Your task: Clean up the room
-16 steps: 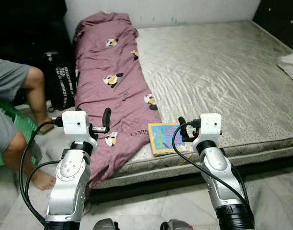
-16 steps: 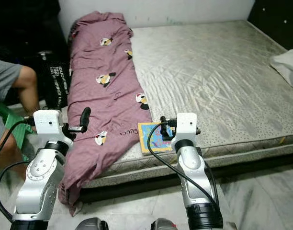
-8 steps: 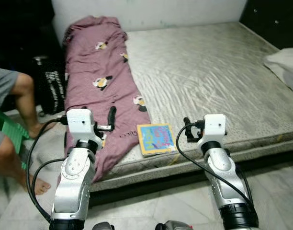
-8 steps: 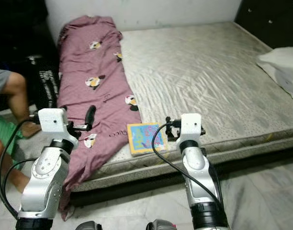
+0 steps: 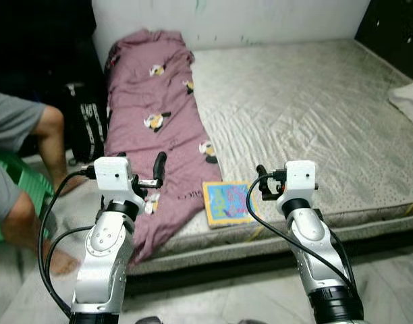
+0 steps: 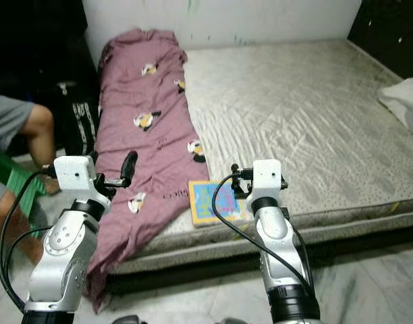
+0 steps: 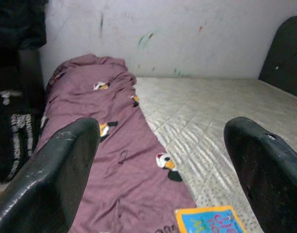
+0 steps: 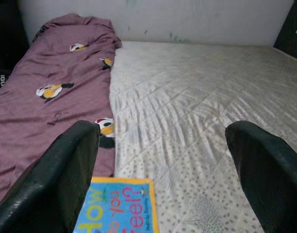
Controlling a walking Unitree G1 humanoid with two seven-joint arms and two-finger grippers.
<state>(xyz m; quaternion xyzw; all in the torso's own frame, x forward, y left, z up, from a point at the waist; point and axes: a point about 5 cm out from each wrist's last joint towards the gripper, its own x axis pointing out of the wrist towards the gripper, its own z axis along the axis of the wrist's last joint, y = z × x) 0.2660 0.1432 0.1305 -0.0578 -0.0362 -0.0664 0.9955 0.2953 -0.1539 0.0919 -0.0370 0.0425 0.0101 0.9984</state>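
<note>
bare mattress [image 5: 314,115] with a mauve blanket [image 5: 159,128] along its left side, printed with cartoon figures. left gripper [image 7: 163,160], fingers spread and empty, held over the blanket's near end. right gripper [image 8: 163,170], fingers likewise spread and empty, held just right of a blue picture book [image 5: 226,202] lying flat at the mattress's near edge, touching the blanket; its cover reads "how do you feel?". left of the left gripper, a seated person's leg [image 5: 54,145] and a black bag [image 5: 88,128].

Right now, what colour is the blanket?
Purple-pink blanket with little cartoon patches, clearest in the right eye view.
</note>
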